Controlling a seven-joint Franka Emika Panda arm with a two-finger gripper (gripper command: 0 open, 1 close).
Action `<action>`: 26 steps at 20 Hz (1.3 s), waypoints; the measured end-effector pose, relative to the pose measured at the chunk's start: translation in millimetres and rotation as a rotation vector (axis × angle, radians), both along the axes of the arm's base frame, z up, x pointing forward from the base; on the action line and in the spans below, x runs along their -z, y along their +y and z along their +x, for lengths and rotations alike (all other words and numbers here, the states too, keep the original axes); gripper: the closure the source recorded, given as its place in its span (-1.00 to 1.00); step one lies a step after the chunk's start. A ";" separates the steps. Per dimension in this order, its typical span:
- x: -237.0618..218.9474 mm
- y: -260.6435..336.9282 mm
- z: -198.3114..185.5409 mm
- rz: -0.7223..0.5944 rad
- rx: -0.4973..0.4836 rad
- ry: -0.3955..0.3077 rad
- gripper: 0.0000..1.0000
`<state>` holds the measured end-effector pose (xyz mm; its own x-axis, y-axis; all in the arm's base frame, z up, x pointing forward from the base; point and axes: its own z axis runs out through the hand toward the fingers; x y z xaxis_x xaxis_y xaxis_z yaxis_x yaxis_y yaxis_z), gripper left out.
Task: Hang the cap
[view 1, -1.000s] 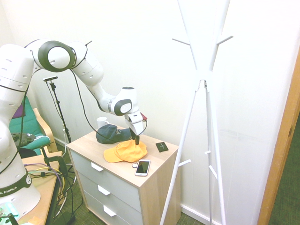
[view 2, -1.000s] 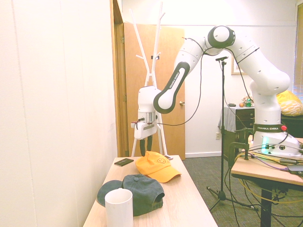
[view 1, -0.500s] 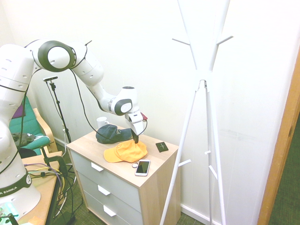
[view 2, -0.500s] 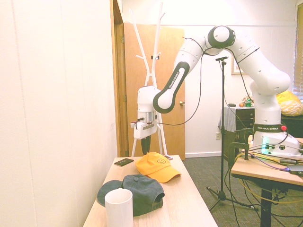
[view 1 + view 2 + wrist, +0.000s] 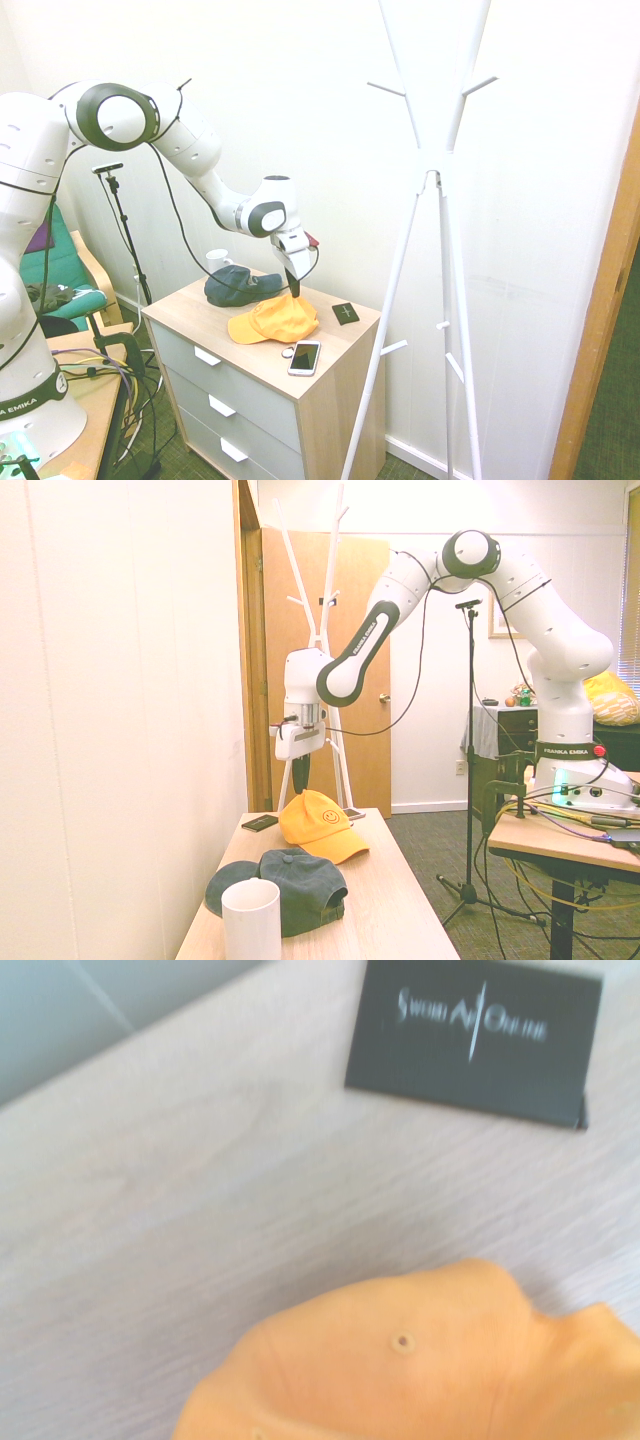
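You see the gripper (image 5: 301,789) with its fingers narrow, pinching the crown of the yellow-orange baseball cap (image 5: 325,826) directly beneath them. The cap is at the top of the chest of drawers (image 5: 388,900), its brim pointing toward the drawer-front edge. Your carry should run past the short end, beyond which the white coat rack (image 5: 456,270) stands.

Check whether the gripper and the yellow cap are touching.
Touching. The second exterior view shows the gripper shut, its tips right at the yellow cap's crown, fabric peaked up against them, no gap between.
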<state>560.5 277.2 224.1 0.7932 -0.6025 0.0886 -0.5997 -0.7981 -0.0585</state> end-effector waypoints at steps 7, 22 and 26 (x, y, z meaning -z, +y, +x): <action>-115.9 5.8 -2.1 -0.180 0.025 -0.084 1.00; -262.7 -15.0 -26.6 -0.983 0.027 -0.278 1.00; -302.6 -33.9 -33.7 -1.140 0.022 -0.284 1.00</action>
<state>526.9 243.3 526.8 0.6488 -0.0734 0.7574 -0.6942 -0.4647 0.5497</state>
